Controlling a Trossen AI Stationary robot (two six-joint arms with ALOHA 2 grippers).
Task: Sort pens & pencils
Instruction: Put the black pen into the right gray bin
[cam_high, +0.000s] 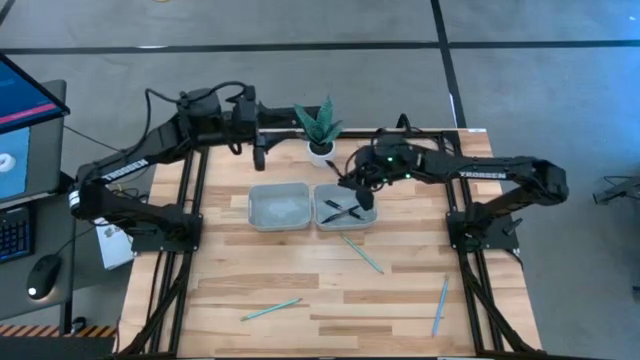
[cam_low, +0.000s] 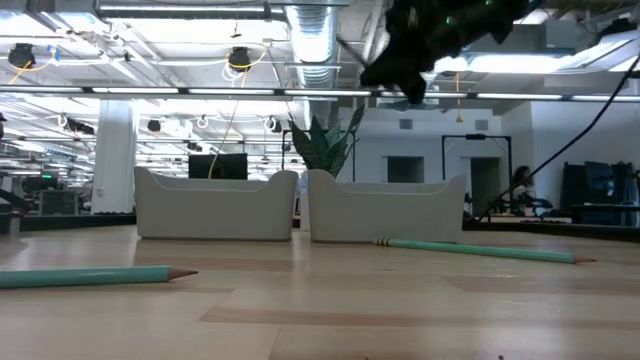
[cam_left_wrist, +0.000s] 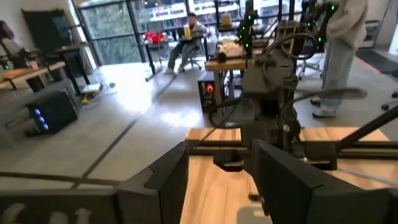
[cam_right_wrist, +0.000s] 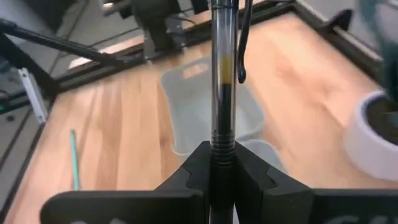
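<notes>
The right gripper (cam_right_wrist: 222, 171) is clamped on a pen (cam_right_wrist: 222, 81), whose clear barrel sticks straight out past the fingertips. In the overhead picture this gripper (cam_high: 362, 190) hangs at centre frame, over the upper edge of the right tray (cam_high: 368, 222). So the coming drop turns on one thing: the tray lies directly beneath and slightly toward the lower frame from the jaws, and the held pen's long axis seems to point up and to the left, away from it, though the overhead picture is too small to be sure of the tilt.

The right tray already holds two dark pens (cam_high: 342, 210), lying crossed. The left tray (cam_high: 256, 212), touching it on the left, appears to hold nothing.

All three pencils lie loose on the table (cam_high: 300, 262): one (cam_high: 361, 253) just below the right tray, running diagonally toward the lower right; one (cam_high: 271, 310) at lower centre-left; one (cam_high: 440, 305) at lower right, nearly upright in the frame. The right arm is nearer to the first and last.

The left gripper (cam_high: 258, 152) waits at the upper left of the trays, its fingers (cam_left_wrist: 163, 180) apart and holding nothing.
</notes>
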